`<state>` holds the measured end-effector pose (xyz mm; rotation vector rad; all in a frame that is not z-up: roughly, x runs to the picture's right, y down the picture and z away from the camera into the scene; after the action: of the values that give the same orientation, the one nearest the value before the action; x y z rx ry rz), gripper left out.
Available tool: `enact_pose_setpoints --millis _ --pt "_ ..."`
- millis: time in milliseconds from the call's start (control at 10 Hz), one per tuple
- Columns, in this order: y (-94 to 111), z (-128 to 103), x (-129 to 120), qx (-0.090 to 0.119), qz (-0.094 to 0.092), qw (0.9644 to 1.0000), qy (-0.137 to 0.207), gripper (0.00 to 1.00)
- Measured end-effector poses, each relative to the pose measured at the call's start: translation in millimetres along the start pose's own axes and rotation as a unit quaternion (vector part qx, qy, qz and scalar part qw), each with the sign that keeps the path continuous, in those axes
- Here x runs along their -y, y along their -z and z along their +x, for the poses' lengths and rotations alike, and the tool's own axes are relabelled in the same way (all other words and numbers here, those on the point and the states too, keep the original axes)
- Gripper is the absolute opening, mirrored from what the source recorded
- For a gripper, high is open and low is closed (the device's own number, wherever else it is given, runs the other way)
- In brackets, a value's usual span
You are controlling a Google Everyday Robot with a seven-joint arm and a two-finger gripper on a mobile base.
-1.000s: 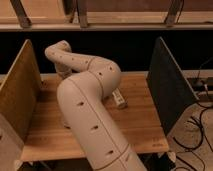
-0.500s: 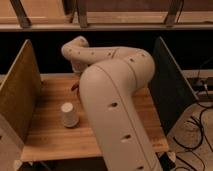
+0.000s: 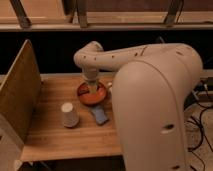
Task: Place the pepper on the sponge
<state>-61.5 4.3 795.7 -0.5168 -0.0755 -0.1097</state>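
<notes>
Counting one sponge (image 3: 100, 116), one white cup (image 3: 69, 114), one orange-red bowl (image 3: 86, 99), one gripper (image 3: 92, 86) over the bowl, its opening can't be told, sponge flat on table (image 3: 50, 92) just camera-side of gripper, beside bowl rim, cup left of sponge, pepper can't be made out

Count on the wooden surface (image 3: 55, 140): 1 white cup (image 3: 69, 114), 1 blue-grey sponge (image 3: 100, 116), 1 orange-red bowl (image 3: 95, 98). 1 upright wooden side panel (image 3: 20, 95) at left. 1 arm (image 3: 150, 100), 1 pincer (image 3: 91, 86), hanging well above the bowl.
</notes>
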Motion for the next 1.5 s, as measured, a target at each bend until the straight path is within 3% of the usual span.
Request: enact_pose_setpoints --millis 200,700,800,1000,1200,1500 --pt "2.8 6.2 -12.0 0.002 -0.002 0.9999 -0.013 0.00" --pt "1.4 2.7 -12.0 0.003 -0.004 0.9999 -0.013 0.00" --pt "-1.3 10.2 -14.4 -0.001 -0.008 0.9996 -0.026 0.00" --pt "-10.6 36.5 -32.8 -0.003 -0.026 0.9968 -0.075 0.00" --pt "-25.0 57.5 -56.4 0.001 -0.049 0.9917 -0.119 0.00" --pt "-53.5 63.4 -75.9 0.009 -0.082 0.9865 -0.142 0.00"
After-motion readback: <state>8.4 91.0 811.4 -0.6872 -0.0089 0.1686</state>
